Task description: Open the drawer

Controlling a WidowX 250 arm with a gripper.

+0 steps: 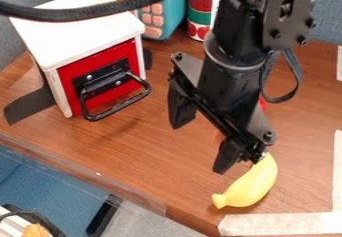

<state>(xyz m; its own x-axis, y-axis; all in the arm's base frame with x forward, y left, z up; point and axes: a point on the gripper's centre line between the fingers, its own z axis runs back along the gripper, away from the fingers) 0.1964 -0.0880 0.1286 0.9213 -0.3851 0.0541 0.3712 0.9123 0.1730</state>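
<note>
Beside the shut red drawer (75,85), fingers (180,112) spread wide
Decent gap to the handle (121,105) tho; toy banana (250,183) near bench (150,158) edge, tomato-label can (200,17) behind.

A wood-grain table (147,151) stands before a blue-gray panel (324,11).
</note>
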